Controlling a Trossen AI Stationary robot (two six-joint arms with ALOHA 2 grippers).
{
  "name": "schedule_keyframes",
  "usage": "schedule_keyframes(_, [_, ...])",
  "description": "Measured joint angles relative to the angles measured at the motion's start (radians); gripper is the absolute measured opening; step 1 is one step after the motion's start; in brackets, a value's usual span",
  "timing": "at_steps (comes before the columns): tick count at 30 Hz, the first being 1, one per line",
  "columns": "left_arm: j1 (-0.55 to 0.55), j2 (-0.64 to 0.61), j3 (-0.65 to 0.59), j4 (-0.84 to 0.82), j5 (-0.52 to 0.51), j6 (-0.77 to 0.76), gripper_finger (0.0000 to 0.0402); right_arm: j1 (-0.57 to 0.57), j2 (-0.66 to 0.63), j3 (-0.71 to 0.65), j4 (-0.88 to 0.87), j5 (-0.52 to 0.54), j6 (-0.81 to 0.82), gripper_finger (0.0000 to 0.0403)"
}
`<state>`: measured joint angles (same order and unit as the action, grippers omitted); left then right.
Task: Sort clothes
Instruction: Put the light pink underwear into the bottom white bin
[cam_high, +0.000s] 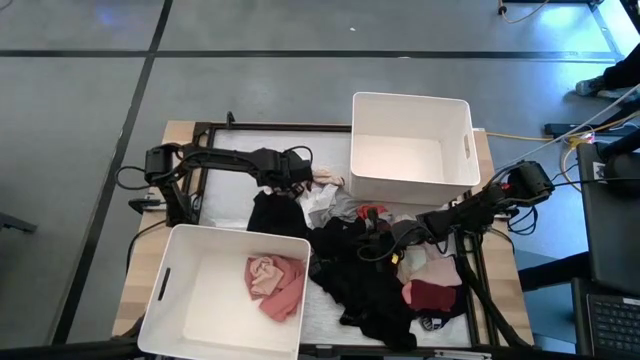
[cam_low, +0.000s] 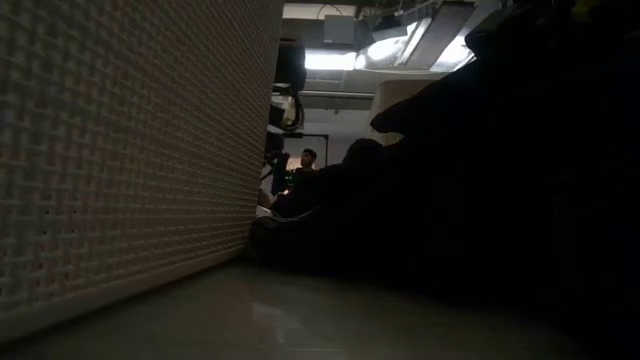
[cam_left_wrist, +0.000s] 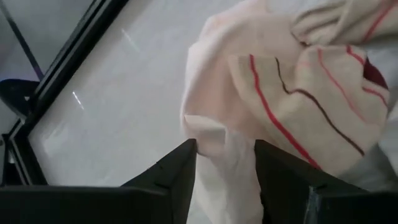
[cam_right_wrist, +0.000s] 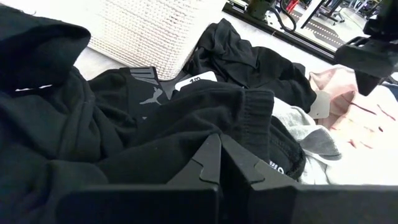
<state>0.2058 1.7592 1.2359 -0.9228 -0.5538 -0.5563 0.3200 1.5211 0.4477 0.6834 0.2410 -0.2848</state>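
The clothes lie in a heap (cam_high: 360, 270) in the middle of the table, mostly black, with grey, white and maroon (cam_high: 432, 295) pieces. At the heap's far left lies a pale pink garment with thin red stripes (cam_high: 325, 181) (cam_left_wrist: 298, 81). My left gripper (cam_high: 308, 175) (cam_left_wrist: 225, 146) is over it, pointing steeply down and open, a finger on each side of the garment's plain edge (cam_left_wrist: 217, 130). My right gripper (cam_high: 398, 237) (cam_right_wrist: 221, 138) is shut, low over black cloth (cam_right_wrist: 186, 118) on the heap's right. One pink garment (cam_high: 275, 285) lies in the near bin. My left gripper straddles the pale pink garment's plain edge (cam_left_wrist: 214, 140) from above, slanting down. The cloth is bunched up in folds under and between the fingers; whether they touch it I cannot tell. My right gripper's shut fingertips sit at a black garment's fold (cam_right_wrist: 242, 106); whether they touch it I cannot tell.
A white bin (cam_high: 410, 97) stands at the far right, another (cam_high: 195, 290) at the near left; its woven wall (cam_low: 120, 150) fills the low view's left. A black frame (cam_left_wrist: 68, 68) edges the white table top. A person (cam_low: 308, 160) shows far behind.
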Motion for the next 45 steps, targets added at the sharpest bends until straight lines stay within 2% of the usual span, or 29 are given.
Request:
schedule_keyframes(3, [0.000, 0.000, -0.002, 0.000, 0.000, 0.025, 0.0118, 0.000, 0.000, 0.000, 0.000, 0.000, 0.000, 0.0005])
schedule_keyframes(9, [0.000, 0.000, -0.003, -0.006, 0.000, 0.105, 0.0025, 0.000, 0.000, 0.000, -0.001, 0.000, 0.000, 0.0005])
schedule_keyframes(11, [-0.001, 0.000, -0.003, -0.007, 0.000, 0.122, 0.0007, 0.000, 0.000, 0.000, -0.004, 0.000, 0.000, 0.0005])
schedule_keyframes(17, [-0.028, -0.006, 0.005, -0.016, -0.004, 0.138, 0.0002, 0.000, 0.000, 0.000, -0.004, 0.000, 0.000, 0.0005])
schedule_keyframes(23, [-0.109, -0.038, 0.091, -0.040, -0.047, 0.147, 0.0002, 0.000, 0.000, 0.000, -0.003, 0.000, 0.000, 0.0005])
schedule_keyframes(39, [-0.253, -0.235, 0.306, -0.029, -0.142, 0.274, 0.0001, 0.000, 0.000, -0.001, -0.005, 0.001, 0.000, 0.0005])
schedule_keyframes(45, [-0.298, -0.304, 0.362, -0.025, -0.146, 0.317, 0.0001, 0.000, 0.000, -0.001, -0.005, 0.001, 0.000, 0.0005])
